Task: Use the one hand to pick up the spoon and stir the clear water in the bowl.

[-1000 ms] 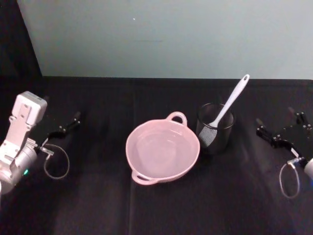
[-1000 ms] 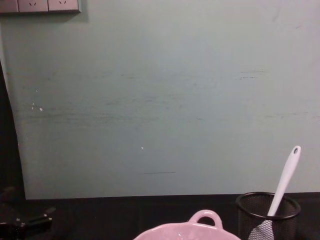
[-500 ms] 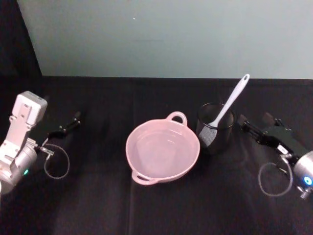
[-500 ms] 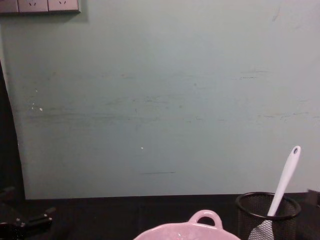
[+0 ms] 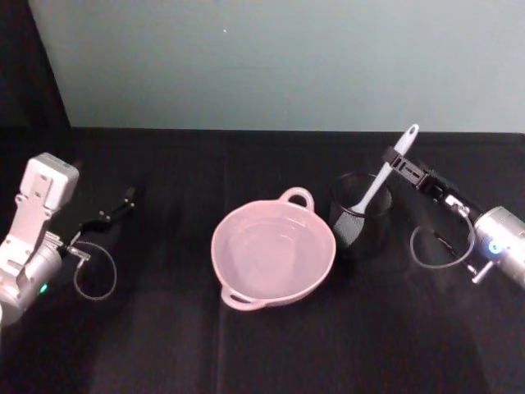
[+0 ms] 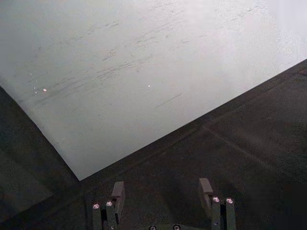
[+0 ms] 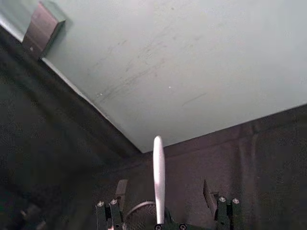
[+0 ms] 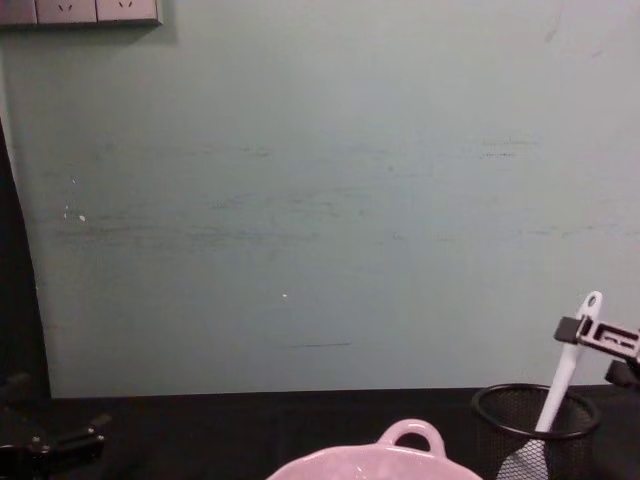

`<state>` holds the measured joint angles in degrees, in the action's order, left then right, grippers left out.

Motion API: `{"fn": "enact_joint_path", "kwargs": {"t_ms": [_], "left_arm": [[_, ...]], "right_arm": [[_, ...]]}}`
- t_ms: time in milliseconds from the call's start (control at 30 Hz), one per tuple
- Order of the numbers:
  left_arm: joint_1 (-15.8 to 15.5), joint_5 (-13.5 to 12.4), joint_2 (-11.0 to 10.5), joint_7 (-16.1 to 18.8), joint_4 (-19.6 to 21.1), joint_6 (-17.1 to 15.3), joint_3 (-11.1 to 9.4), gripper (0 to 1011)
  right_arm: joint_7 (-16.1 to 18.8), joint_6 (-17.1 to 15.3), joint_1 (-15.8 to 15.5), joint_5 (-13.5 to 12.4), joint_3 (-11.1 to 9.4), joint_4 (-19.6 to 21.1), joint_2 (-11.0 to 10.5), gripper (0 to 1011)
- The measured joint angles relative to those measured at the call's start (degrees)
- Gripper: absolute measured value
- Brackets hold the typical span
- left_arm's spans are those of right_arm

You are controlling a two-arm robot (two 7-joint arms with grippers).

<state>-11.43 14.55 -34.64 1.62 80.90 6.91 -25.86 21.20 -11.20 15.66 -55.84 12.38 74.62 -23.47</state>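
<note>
The right gripper (image 5: 396,162) is open around the spoon (image 5: 379,182), not holding it yet. The spoon leans in the cup (image 5: 361,228) beside the bowl (image 5: 223,238). It should close softly, then lift straight up so the cup does not tip. The left gripper (image 5: 121,205) sits open, far left.

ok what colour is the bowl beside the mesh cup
The bowl is pale pink, seen best in the head view.

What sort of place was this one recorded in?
Likely a staged robot test bench: black-draped table, bare pale green wall with sockets, a pink bowl and a mesh cup holding a spoon, the right tool at its handle.
</note>
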Motion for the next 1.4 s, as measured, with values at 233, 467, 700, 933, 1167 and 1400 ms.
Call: {"fn": "enact_joint_path", "kwargs": {"t_ms": [233, 467, 700, 933, 1167, 1400], "left_arm": [[0.0, 0.0, 0.0, 0.0, 0.0, 0.0, 0.0, 1011], [0.0, 0.0, 0.0, 0.0, 0.0, 0.0, 0.0, 1011], [0.0, 0.0, 0.0, 0.0, 0.0, 0.0, 0.0, 1011], [0.0, 0.0, 0.0, 0.0, 0.0, 0.0, 0.0, 1011], [0.0, 0.0, 0.0, 0.0, 0.0, 0.0, 0.0, 1011], [0.0, 0.0, 0.0, 0.0, 0.0, 0.0, 0.0, 1011]], "right_arm": [[0.45, -5.31, 4.71, -4.67, 0.25, -3.94, 0.69, 1003], [3.03, -2.74, 6.44, -4.82, 1.29, -6.0, 0.54, 1002], [6.5, -0.94, 7.35, -5.95, 1.77, -8.55, 0.37, 987], [7.28, -0.9, 6.78, -7.53, 2.36, -8.33, -0.42, 813], [7.26, -0.38, 6.42, -8.03, 3.02, -7.58, -1.19, 606], [7.39, -0.07, 6.34, -9.07, 3.75, -7.31, -1.88, 390]]}}
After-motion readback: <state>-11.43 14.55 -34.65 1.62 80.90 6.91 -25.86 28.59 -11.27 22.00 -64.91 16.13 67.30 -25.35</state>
